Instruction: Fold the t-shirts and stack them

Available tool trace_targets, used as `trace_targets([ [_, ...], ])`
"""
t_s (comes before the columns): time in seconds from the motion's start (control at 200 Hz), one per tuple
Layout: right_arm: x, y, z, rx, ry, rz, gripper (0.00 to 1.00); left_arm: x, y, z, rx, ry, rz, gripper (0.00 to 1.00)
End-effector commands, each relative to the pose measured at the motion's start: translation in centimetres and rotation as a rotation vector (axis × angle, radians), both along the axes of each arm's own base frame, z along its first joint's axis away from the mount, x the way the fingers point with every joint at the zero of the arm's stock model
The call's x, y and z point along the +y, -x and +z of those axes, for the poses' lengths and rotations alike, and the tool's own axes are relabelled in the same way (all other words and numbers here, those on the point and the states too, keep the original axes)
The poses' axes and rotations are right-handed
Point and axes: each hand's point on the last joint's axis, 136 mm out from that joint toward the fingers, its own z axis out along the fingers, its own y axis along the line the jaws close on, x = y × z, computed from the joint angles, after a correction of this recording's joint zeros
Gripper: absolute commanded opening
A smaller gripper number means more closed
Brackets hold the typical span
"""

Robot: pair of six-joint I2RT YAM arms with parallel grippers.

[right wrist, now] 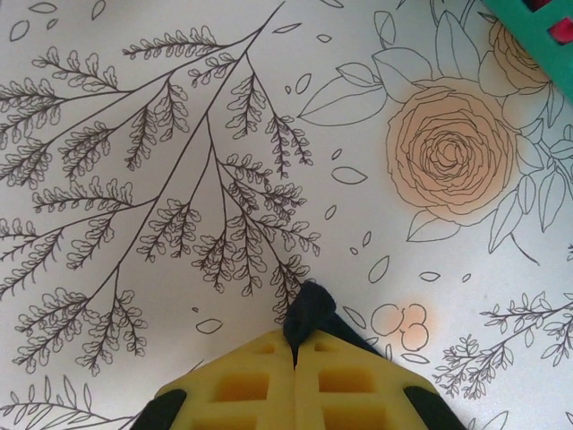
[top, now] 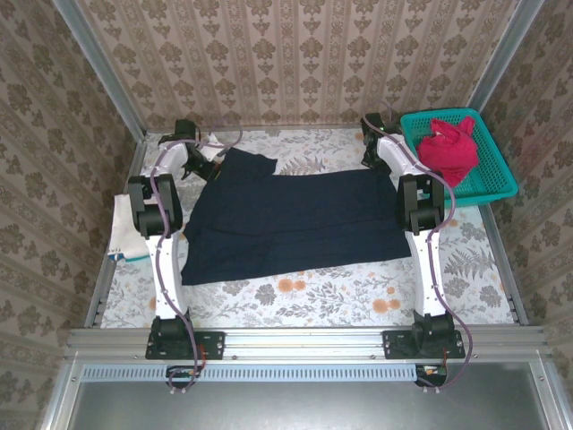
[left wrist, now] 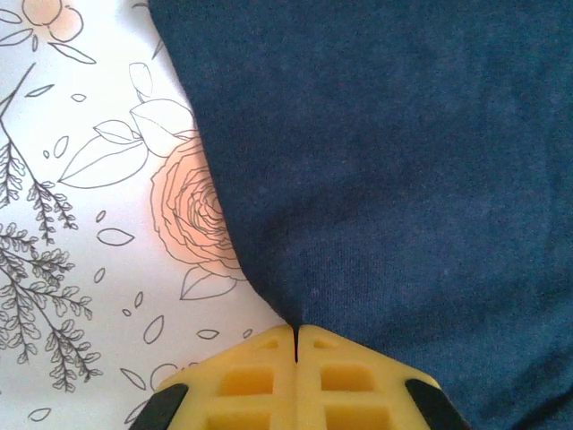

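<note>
A dark navy t-shirt (top: 295,219) lies spread flat across the middle of the table. My left gripper (top: 208,166) is at its far left corner. In the left wrist view the yellow jaws (left wrist: 295,330) are shut on the navy cloth (left wrist: 394,179) at its edge. My right gripper (top: 381,161) is at the shirt's far right corner. The right wrist view shows it (right wrist: 296,342) shut on a small pinch of navy cloth (right wrist: 310,309). A bright red t-shirt (top: 448,148) sits crumpled in the basket. A cream-white t-shirt (top: 124,228) lies at the left edge, partly behind the left arm.
The teal mesh basket (top: 488,184) stands at the far right of the table, and its corner (right wrist: 528,27) is close to the right gripper. The floral tablecloth (top: 331,291) is bare in front of the navy shirt. Patterned walls close in on three sides.
</note>
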Motion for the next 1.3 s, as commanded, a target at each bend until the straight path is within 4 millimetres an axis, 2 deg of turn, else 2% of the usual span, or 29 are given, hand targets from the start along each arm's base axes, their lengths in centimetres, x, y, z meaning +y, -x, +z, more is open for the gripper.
trace_targets([
  [0.0,1.5,0.4,2.5,-0.02,0.005,0.087,0.0,0.1,-0.6,4.6,-0.113,0.065,-0.026,0.0],
  [0.095,2.2,0.3,4.5,-0.08,0.01,0.123,0.0,0.2,-0.5,5.9,-0.145,0.079,-0.024,0.0],
  [0.255,2.4,1.2,6.3,-0.137,0.012,0.139,0.0,0.1,0.2,8.1,-0.19,0.09,-0.032,0.0],
  [0.46,1.3,3.5,8.1,-0.172,0.045,0.129,0.0,0.0,2.9,9.5,-0.22,0.104,-0.046,0.0],
  [0.665,0.7,6.1,8.9,-0.184,0.049,0.136,0.0,-0.2,5.9,10.3,-0.268,0.092,-0.088,0.0],
  [0.89,-0.2,9.7,8.9,-0.174,0.06,0.139,0.0,-1.0,9.8,12.4,-0.284,0.181,-0.113,0.0],
  [1.075,-1.5,12.7,8.5,-0.149,0.051,0.124,0.0,-0.7,12.9,13.0,-0.289,0.174,-0.11,0.0],
  [1.18,-1.8,13.8,8.2,-0.135,0.039,0.124,0.0,-1.1,14.0,14.5,-0.3,0.235,-0.06,0.0],
  [1.295,-1.5,14.4,7.8,-0.127,-0.001,0.122,0.0,-1.2,15.8,14.2,-0.288,0.237,-0.05,0.0],
])
